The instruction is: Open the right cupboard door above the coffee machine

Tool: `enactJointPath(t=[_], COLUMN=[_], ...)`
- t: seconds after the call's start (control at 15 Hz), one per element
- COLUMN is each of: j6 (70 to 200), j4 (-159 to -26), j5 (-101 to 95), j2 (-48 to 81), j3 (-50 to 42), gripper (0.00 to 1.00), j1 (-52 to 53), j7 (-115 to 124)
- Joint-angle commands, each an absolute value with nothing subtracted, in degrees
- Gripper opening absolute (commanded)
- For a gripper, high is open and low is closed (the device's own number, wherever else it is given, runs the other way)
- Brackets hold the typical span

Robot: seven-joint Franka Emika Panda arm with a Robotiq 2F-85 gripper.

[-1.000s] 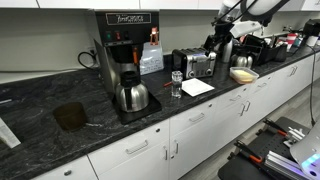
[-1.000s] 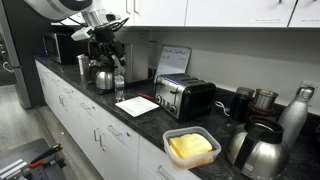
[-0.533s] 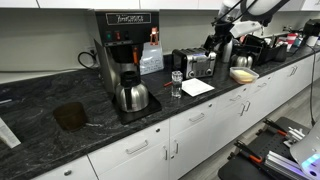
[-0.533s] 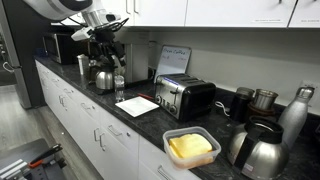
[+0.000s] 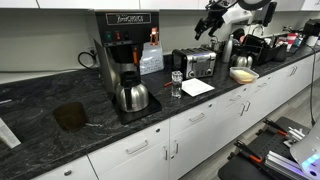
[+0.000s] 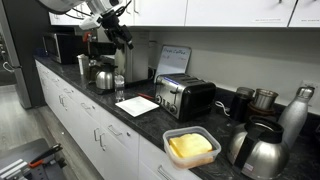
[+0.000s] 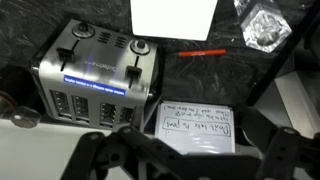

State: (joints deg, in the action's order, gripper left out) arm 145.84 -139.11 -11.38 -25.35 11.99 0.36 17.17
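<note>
The tall black coffee machine point(image 5: 124, 55) stands on the dark counter with its steel pot point(image 5: 132, 96) under it. It also shows in an exterior view point(image 6: 98, 56), partly behind my arm. White cupboard doors point(image 6: 155, 10) run along the wall above; in an exterior view only their lower edge point(image 5: 130, 3) shows. My gripper point(image 5: 212, 22) hangs in the air above the silver toaster point(image 5: 196, 63), just under the cupboards point(image 6: 122, 34). In the wrist view it point(image 7: 190, 160) is open and empty, looking down on the toaster point(image 7: 100, 75).
A handwritten sign card point(image 7: 197, 127) stands beside the toaster. A small glass point(image 5: 176, 84) container, a white paper point(image 5: 197, 87) and a red pen point(image 7: 203, 52) lie on the counter. Kettles and a yellow-filled tub point(image 6: 190, 147) are further along.
My gripper has risen from toaster height up toward the cupboards' lower edge. Nothing on the counter has moved.
</note>
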Motion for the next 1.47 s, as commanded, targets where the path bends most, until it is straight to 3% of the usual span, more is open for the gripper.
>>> enactJointPath(t=[0.0,0.93,1.4], j6=[151.58,155.47,164.95], j4=[-134.42,-132.79,-122.84], j5=[-7.88,-9.61,-10.53], j2=[-20.29,-19.35,-12.65], j3=[10.98,12.65,12.83], gripper=[1.00,1.00,1.00], j1=[2.70,1.93,3.21], j7=[14.51,15.32,9.96])
